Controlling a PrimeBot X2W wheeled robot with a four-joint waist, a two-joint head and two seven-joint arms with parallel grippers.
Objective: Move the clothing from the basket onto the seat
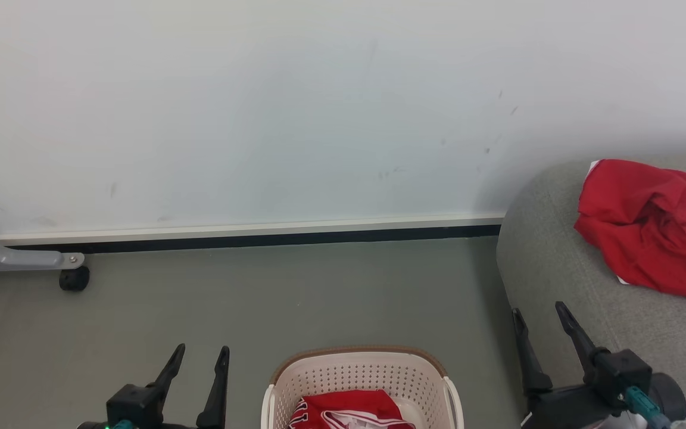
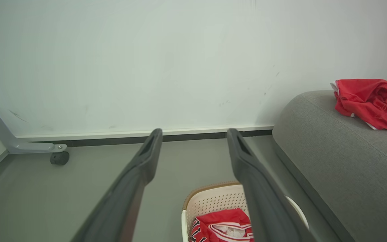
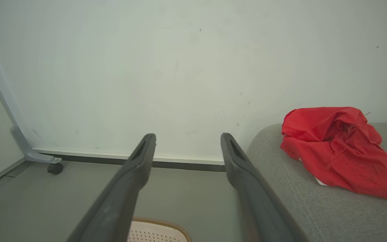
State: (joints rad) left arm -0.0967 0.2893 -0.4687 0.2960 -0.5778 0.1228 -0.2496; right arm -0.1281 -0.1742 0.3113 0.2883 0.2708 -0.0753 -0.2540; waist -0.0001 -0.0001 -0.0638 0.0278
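place: plain lab-like room | cues: scuffed white wall (image 1: 259,107), grey floor (image 1: 289,292), castor-footed metal stand (image 1: 15,257), upholstered seat (image 1: 557,280)
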